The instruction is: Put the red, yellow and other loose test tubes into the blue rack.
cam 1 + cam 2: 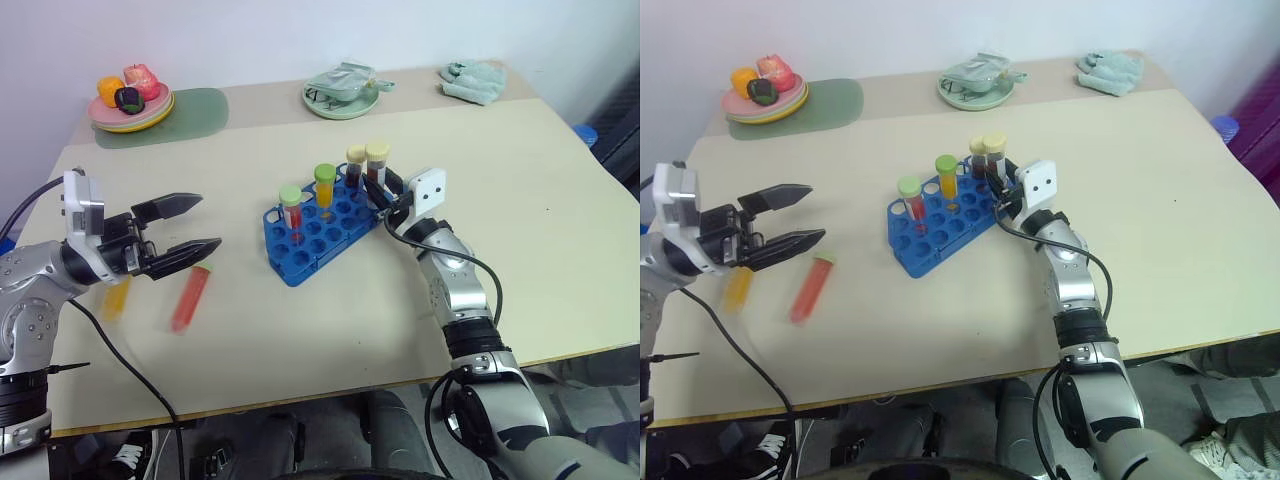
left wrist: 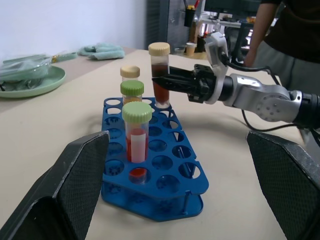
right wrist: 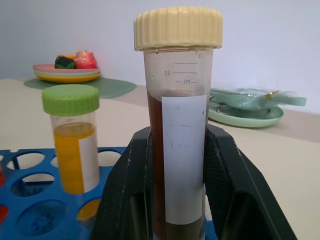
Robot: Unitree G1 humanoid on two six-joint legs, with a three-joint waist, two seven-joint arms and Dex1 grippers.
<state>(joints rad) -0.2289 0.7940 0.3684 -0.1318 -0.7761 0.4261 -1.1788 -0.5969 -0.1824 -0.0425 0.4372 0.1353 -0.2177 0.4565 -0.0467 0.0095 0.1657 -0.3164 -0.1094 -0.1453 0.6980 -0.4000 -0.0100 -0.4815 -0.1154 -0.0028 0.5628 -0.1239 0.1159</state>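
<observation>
Dark tube held over the rack's corner

The right gripper [image 1: 378, 192] clamps a cream-capped dark tube [image 3: 177, 135] at the blue rack [image 1: 318, 232]'s 1 o'clock corner; the left gripper [image 1: 186, 228] gapes above red tube [image 1: 190, 298] at 8 o'clock.

blue rack [image 1: 310, 235], red tube [image 1: 190, 298], yellow tube [image 1: 116, 297]

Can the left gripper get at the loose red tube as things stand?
Probably yes. The left gripper is open, hanging well above the red tube, which lies flat on the table beside the yellow tube; nothing lies between them.
</observation>
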